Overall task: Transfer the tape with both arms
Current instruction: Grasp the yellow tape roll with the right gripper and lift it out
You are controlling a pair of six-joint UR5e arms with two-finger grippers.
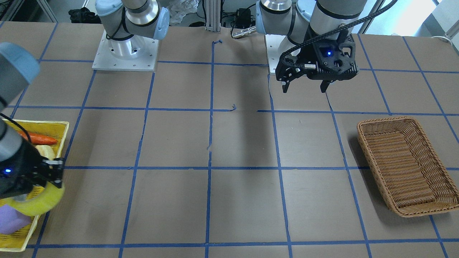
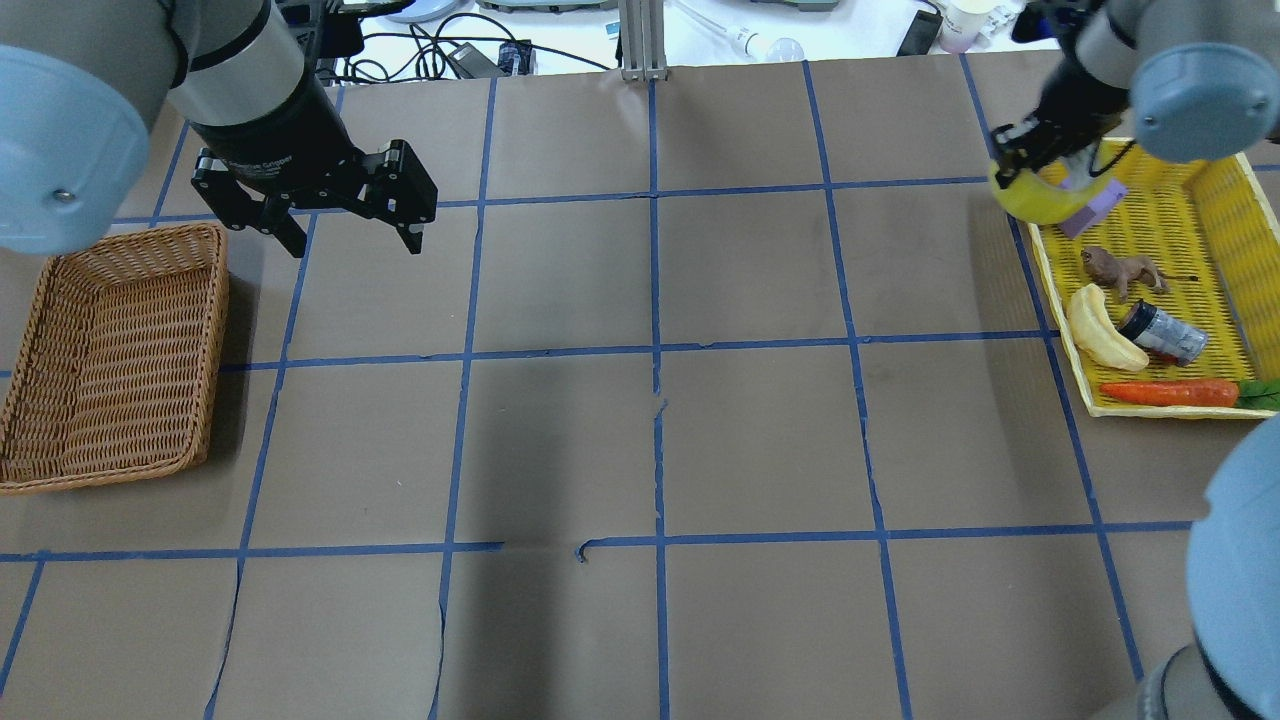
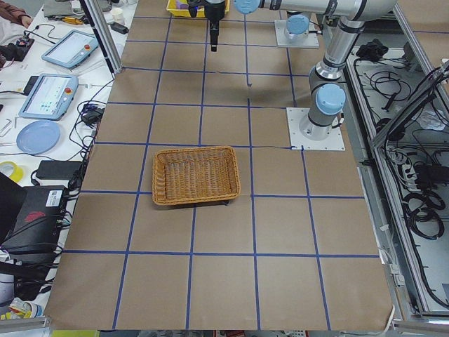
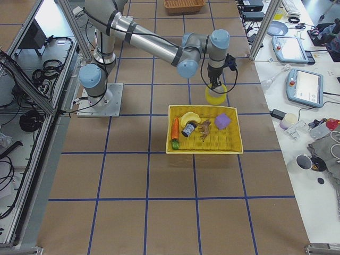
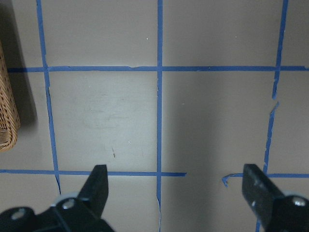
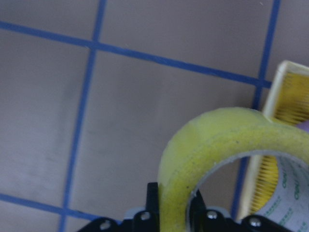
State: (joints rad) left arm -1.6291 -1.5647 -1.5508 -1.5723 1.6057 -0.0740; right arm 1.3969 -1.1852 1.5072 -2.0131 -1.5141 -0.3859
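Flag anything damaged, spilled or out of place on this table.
Only the blue grid lines: one has a gap with a curled loose end at the middle of the table. Nothing spilled; the tape is clamped in the right gripper by the rim of the yellow basket.

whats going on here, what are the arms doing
The right gripper is shut on the tape and holds it up at the edge of the yellow tray. The left gripper is open and empty, hovering over the table beside the wicker basket. The tape has not been handed over yet, and the two grippers are far apart, at opposite ends of the table.
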